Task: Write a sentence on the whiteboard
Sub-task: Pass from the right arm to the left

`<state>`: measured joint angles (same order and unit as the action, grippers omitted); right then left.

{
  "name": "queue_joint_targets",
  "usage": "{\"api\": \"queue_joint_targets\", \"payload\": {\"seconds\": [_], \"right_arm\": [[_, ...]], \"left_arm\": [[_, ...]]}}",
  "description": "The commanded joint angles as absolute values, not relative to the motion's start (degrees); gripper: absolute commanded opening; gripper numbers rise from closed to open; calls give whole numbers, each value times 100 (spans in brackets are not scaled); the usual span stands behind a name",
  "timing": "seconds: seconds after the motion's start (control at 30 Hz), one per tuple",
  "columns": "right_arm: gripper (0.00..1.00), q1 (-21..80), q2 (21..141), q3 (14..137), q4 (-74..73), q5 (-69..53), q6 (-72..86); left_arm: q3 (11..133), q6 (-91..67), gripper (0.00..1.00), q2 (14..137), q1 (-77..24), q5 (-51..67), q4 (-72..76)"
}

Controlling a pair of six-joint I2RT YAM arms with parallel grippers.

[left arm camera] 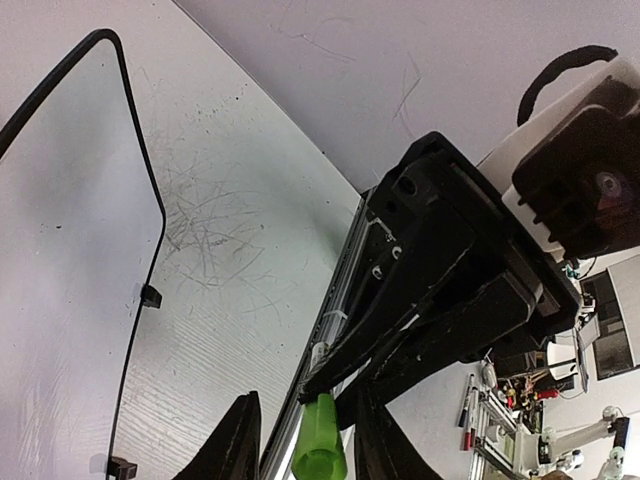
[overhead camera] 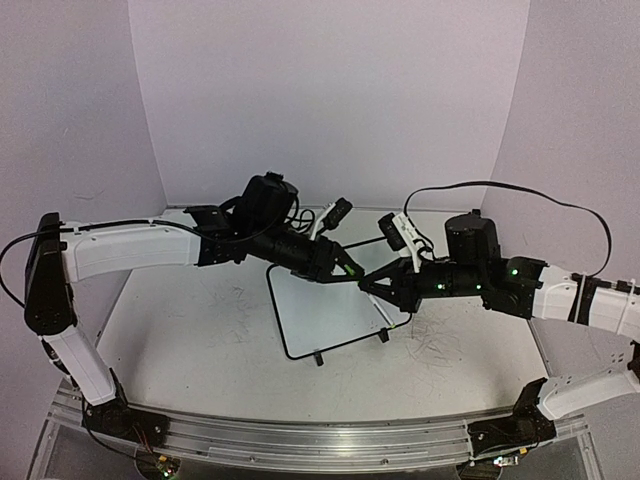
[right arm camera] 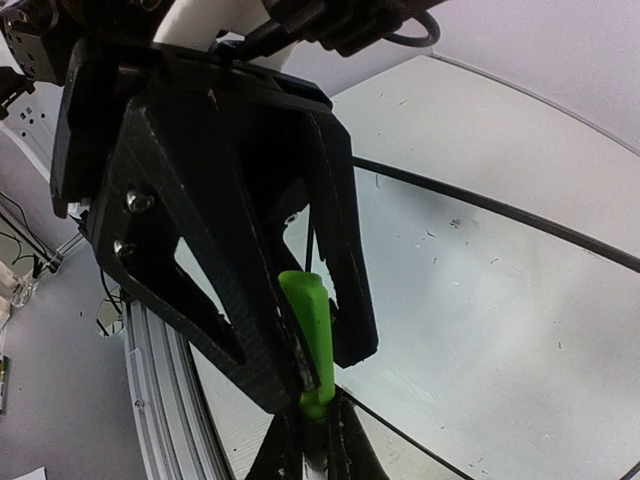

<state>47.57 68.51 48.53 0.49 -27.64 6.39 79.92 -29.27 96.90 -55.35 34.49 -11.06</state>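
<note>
Top external view, nearest first: a silver aluminium rail (overhead camera: 300, 440) runs along the bottom of the frame, with both arm bases bolted to it. Beyond it spreads the scuffed white table (overhead camera: 190, 330), marked with faint grey scribbles. At the centre of the frame the small white whiteboard with a thin black rounded frame (overhead camera: 325, 315) lies on the table, turned at an angle, its two small black feet toward the bottom edge.

Over the board's far edge the two arms meet tip to tip. The right pincer (overhead camera: 368, 286) comes in from the right and is clenched on the middle of a white marker, just below its bright green cap (overhead camera: 352, 268). The right wrist view shows its fingers pinched tight on the barrel at the bottom of the frame.

The left pincer (overhead camera: 343, 268) reaches in from the left, with its jaws on either side of the marker's green cap. In the left wrist view a gap shows between one finger (left arm camera: 240, 445) and the green cap, so this pincer is released and not yet gripping.

Farthest back, pale lilac walls (overhead camera: 330, 100) fill the top of the frame.
</note>
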Motion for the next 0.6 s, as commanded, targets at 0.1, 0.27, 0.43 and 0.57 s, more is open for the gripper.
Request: {"api": "queue_joint_targets", "payload": {"seconds": [0.1,0.27,0.43,0.57], "right_arm": [[0,4799,6897,5067,344,-2681,531],[1,4796,6795,4972,347,-2508,569],[39,4796,6578,4795,437,-1917,907],[95,4798,6201,4539,508,-1144,1323]], "left_arm": [[8402,-2745,18,9680,-5546,3346,-1172],[8419,-2648,4,9549,-5546,3069,-1177],[8413,-2582,0,9411,-5545,2855,-1180],[8323,-2516,0,9125,-5547,2499,-1145]]}}
